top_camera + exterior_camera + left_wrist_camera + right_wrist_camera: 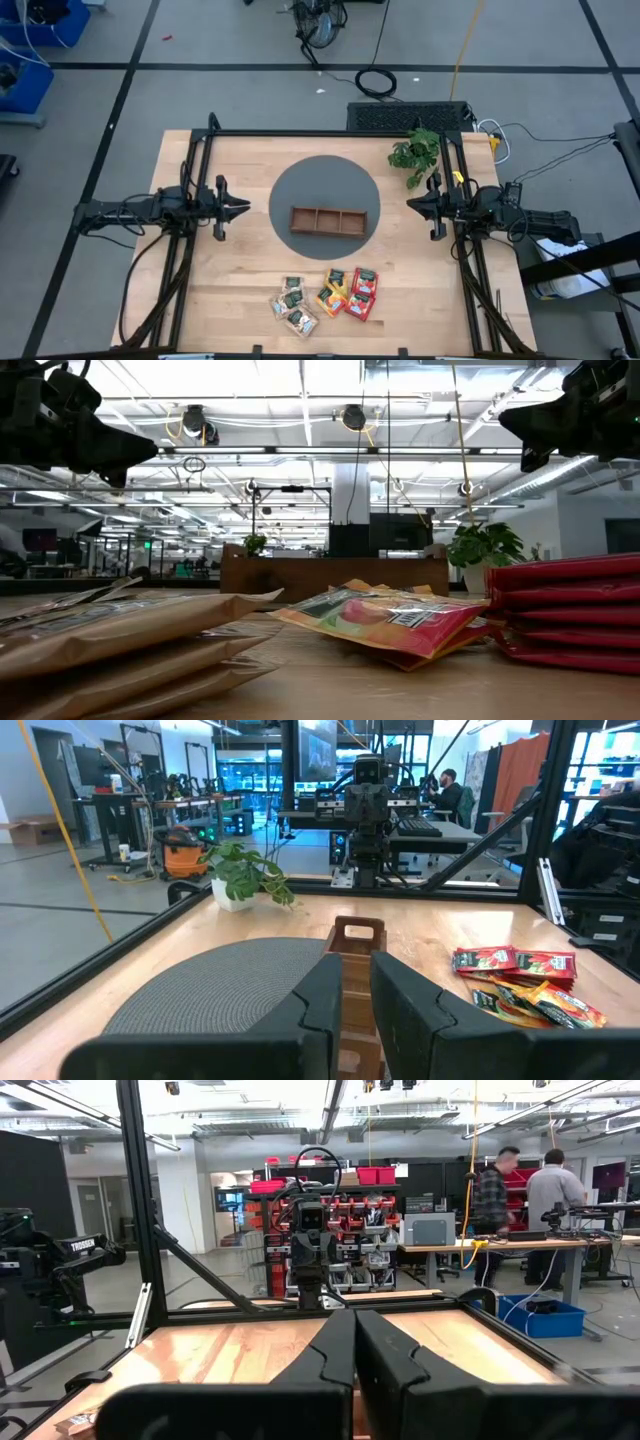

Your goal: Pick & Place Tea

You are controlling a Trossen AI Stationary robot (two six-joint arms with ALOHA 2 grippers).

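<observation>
Several flat tea sachets [325, 295] lie in a loose cluster on the wooden table near its front edge: brownish-green ones [293, 305] at the left, orange ones [333, 293] in the middle, red ones [362, 293] at the right. In the low view they fill the foreground [390, 620]. My left gripper [246, 209] hovers level at the table's left side, its fingers [356, 965] a narrow gap apart with nothing between them. My right gripper [410, 205] hovers at the right side, its fingers [355, 1320] shut on nothing. Both are far from the sachets.
A brown three-compartment wooden tray [328, 220] rests on a round grey mat [300, 185] at the table's middle, between the two grippers. A green leafy plant [415, 152] stands at the far right. Black frame rails [200, 250] run along the left and right sides.
</observation>
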